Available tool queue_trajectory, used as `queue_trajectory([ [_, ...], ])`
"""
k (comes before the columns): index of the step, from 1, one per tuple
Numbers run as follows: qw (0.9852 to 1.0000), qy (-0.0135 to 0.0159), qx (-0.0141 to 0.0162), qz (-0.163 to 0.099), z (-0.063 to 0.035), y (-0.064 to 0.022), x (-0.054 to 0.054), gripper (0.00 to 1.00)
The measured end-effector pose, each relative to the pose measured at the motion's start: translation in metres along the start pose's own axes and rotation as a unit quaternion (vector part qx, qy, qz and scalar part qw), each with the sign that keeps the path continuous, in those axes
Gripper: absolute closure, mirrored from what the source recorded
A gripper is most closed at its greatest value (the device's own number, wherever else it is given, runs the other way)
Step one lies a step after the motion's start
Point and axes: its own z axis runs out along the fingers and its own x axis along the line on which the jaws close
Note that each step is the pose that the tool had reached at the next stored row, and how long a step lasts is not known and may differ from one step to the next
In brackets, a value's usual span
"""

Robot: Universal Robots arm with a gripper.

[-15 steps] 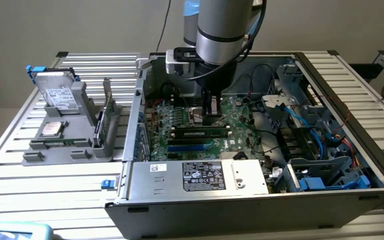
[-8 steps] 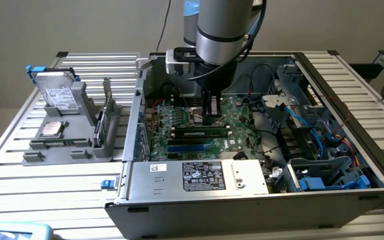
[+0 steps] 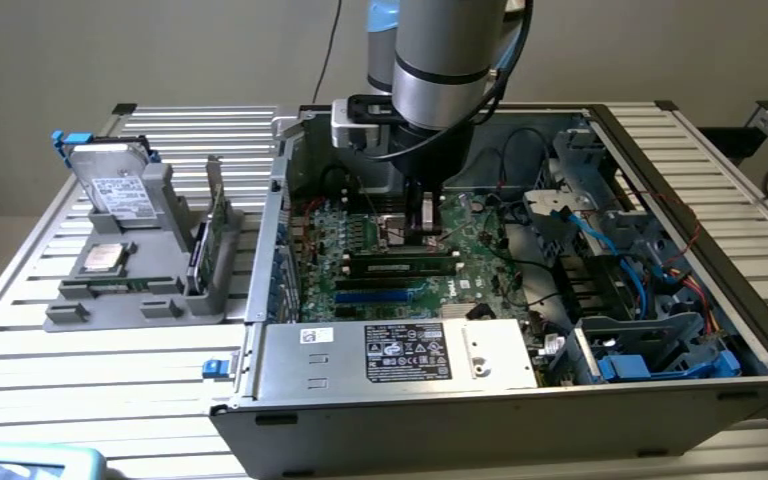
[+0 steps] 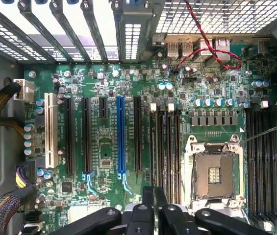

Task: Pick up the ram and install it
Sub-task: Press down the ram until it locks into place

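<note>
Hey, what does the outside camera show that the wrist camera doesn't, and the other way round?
Exterior view: the arm, the grey stand holding a drive beside the case, the power supply's label. Wrist view: the white slot, the rear ports, a red-and-black wire. Both: the green board, its blue slot, the shut gripper above it.

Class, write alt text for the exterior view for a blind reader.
A robot arm reaches down into an open computer case, its gripper over the motherboard. The ram sits among the slots near it.
</note>
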Motion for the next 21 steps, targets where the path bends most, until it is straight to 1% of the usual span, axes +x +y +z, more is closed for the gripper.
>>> queue_trajectory([
  [1,1.0000,0.0000,0.0000,0.000,0.0000,0.0000,0.000,0.89],
  [3,1.0000,0.0000,0.0000,0.000,0.0000,0.0000,0.000,0.89],
  [5,1.0000,0.0009,0.0000,0.000,0.0012,-0.0001,0.000,0.89],
  [8,1.0000,0.0006,0.0000,0.000,0.0064,-0.0031,0.000,0.89],
  [10,1.0000,-0.0002,0.0000,0.000,0.0097,-0.0077,0.000,0.89],
  [13,1.0000,-0.0008,0.0000,0.000,0.0147,-0.0184,0.000,0.89],
  [15,1.0000,-0.0009,0.0000,0.000,0.0183,-0.0219,0.000,0.89],
  [21,1.0000,-0.0010,0.0002,0.004,0.0295,-0.0222,-0.004,0.89],
])
